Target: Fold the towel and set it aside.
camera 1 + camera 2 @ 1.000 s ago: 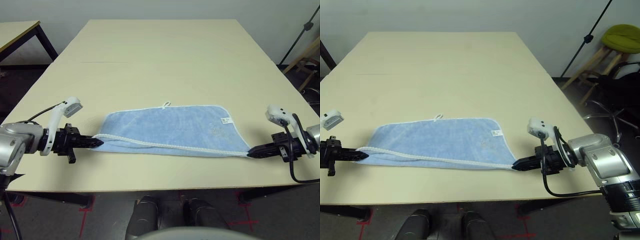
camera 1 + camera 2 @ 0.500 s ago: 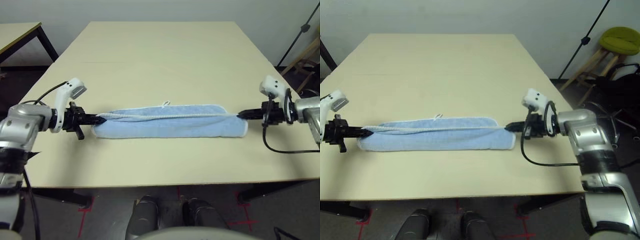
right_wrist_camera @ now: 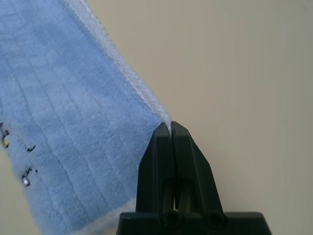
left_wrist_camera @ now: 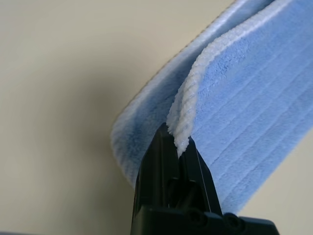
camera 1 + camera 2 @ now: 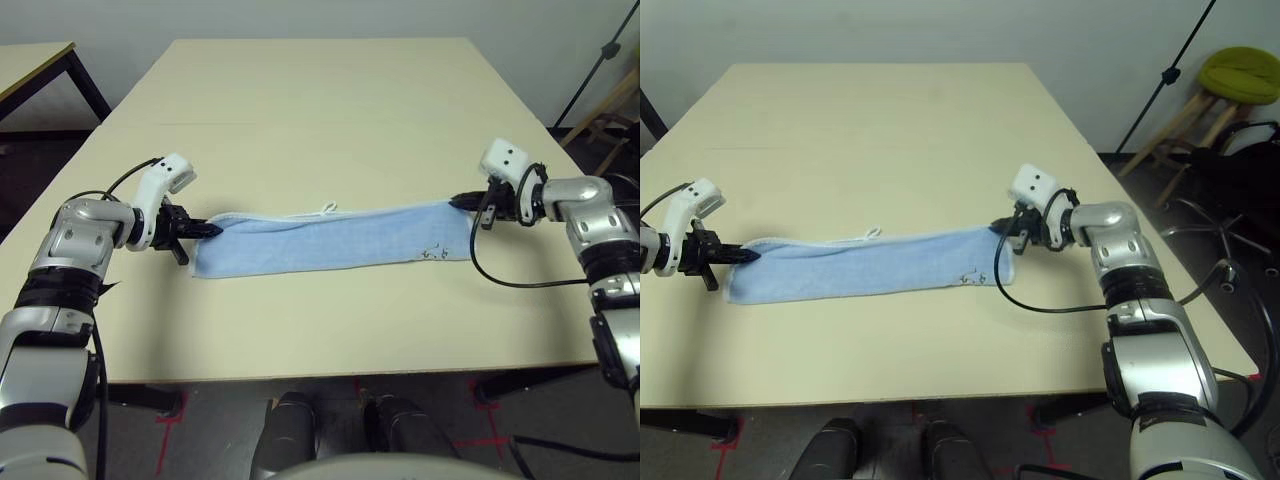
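Towel (image 5: 325, 240) lies folded in long narrow strip across near half of table (image 5: 330, 110), white edging along far side, small white loop (image 5: 327, 209) at far edge. Tiny dark embroidered logo (image 5: 434, 253) near right end — not readable. My left gripper (image 5: 211, 229) pinched on left corner's edging; my right gripper (image 5: 461, 200) pinched on right corner — both fingertips together on cloth.
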`<action>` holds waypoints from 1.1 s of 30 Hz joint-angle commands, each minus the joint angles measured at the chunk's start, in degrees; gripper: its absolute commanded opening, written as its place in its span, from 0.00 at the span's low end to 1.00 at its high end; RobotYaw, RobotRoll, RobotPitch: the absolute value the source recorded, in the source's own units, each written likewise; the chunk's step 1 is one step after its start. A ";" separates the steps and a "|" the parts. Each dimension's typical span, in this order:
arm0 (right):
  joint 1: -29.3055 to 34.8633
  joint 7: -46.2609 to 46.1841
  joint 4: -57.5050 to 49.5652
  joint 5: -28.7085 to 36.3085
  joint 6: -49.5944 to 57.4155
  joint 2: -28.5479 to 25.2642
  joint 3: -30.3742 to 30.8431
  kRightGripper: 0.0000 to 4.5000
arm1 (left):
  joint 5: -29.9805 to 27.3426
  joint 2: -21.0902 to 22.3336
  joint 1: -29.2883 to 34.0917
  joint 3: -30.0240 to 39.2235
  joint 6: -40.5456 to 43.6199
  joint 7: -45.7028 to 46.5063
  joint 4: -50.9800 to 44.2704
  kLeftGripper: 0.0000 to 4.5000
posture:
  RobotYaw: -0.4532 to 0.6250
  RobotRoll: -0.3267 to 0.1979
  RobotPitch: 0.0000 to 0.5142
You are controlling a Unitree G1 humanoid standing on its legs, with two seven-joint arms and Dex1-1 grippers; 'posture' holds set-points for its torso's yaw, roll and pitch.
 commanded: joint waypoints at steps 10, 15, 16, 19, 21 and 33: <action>-1.40 -2.20 3.37 2.37 -0.79 -0.76 -4.96 0.64 | -2.79 -1.18 -1.00 5.46 2.76 2.73 -0.67 0.47 | 0.54 0.62 0.24; 1.03 -0.56 -0.59 4.46 4.05 -2.35 -6.91 1.00 | -3.45 0.62 1.17 7.16 6.02 3.17 -5.23 0.83 | 0.53 0.62 0.24; 1.69 -0.66 -2.14 5.80 6.15 -2.71 -8.20 1.00 | -4.27 1.12 1.71 8.04 7.39 3.15 -6.88 0.91 | 0.53 0.62 0.24; 4.00 -0.79 -7.28 8.35 11.58 -3.62 -10.49 1.00 | -6.11 1.94 2.96 10.17 10.95 3.64 -11.04 1.00 | 0.53 0.62 0.24; 6.29 -0.79 -12.89 10.87 16.77 -3.65 -12.11 1.00 | -8.38 1.24 3.18 12.61 13.28 4.90 -14.01 1.00 | 0.53 0.62 0.24; 20.81 -8.85 -47.73 30.27 50.23 3.83 -18.01 1.00 | -26.76 -11.81 10.71 21.82 32.93 14.11 -35.22 1.00 | 0.52 0.62 0.26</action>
